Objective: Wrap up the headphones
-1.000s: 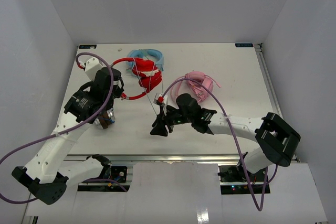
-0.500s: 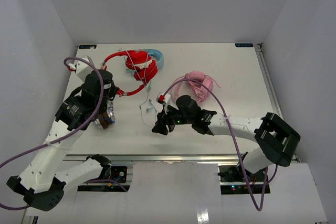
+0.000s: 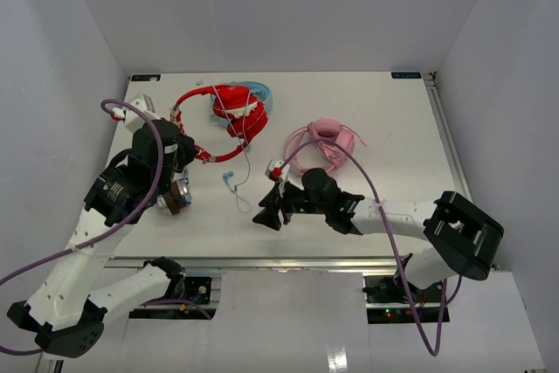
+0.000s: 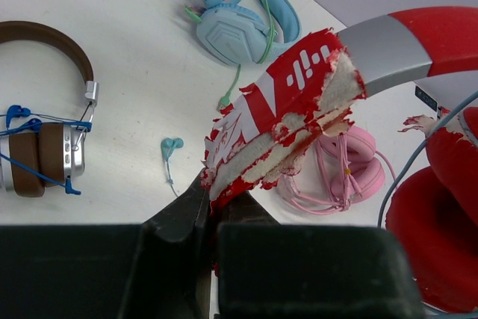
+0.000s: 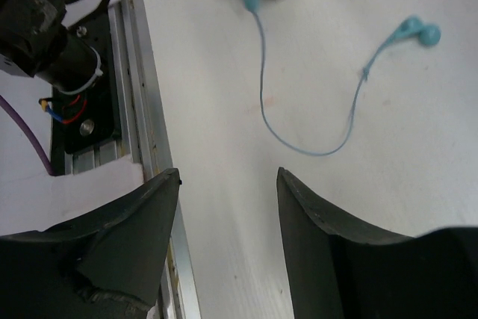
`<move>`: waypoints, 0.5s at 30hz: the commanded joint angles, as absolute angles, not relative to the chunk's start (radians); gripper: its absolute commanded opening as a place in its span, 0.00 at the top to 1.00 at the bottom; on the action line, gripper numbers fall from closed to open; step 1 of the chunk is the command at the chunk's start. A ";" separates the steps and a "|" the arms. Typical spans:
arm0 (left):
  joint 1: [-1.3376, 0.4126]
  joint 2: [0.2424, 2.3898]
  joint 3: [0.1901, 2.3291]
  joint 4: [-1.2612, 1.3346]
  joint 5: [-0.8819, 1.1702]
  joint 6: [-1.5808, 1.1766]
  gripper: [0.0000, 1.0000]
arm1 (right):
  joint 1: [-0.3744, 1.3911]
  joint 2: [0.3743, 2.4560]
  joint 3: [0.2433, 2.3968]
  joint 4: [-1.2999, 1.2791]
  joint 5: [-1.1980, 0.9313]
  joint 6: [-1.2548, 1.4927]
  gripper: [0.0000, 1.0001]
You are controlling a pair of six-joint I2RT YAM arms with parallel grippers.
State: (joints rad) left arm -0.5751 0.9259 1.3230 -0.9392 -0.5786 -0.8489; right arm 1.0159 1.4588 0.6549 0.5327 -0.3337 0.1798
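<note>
The red headphones (image 3: 234,116) hang above the table's back left, the earcups stacked and the headband (image 3: 185,104) arching toward my left arm. My left gripper (image 3: 196,154) is shut on the headband's torn, padded end (image 4: 278,121); in the left wrist view the jaws (image 4: 213,193) pinch the red padding. A thin pale cable (image 3: 239,189) trails from the earcups onto the table, ending in two small bud tips (image 5: 418,32). My right gripper (image 3: 266,212) hovers just right of that cable, open, with only bare table between its fingers (image 5: 228,177).
Light-blue headphones (image 3: 259,93) sit behind the red ones. Pink headphones (image 3: 323,142) with a coiled cord lie at centre right. Brown headphones (image 3: 175,197) with a blue cable rest under my left arm. The table's front rail (image 5: 142,125) is just beside my right gripper.
My right gripper let go of the pale cable, opened wider and drew back a little; the cable dropped flat onto the table. My left arm pulled the headband slightly left.
</note>
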 commanded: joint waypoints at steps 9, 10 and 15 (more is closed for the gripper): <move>-0.570 0.908 1.411 -0.879 -0.459 -0.892 1.00 | 1.028 1.580 0.705 1.046 -0.340 -0.012 0.36; -0.569 0.907 1.414 -0.879 -0.453 -0.892 1.00 | 1.028 1.599 0.715 1.056 -0.339 -0.022 0.36; -0.571 0.901 1.433 -0.885 -0.436 -0.893 1.00 | 1.025 1.683 0.753 1.118 -0.302 -0.046 0.36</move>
State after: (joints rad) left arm -0.5751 0.9272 1.3708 -0.9428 -0.4716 -0.8584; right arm 1.0225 1.6300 0.6932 0.9817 -0.3320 0.0142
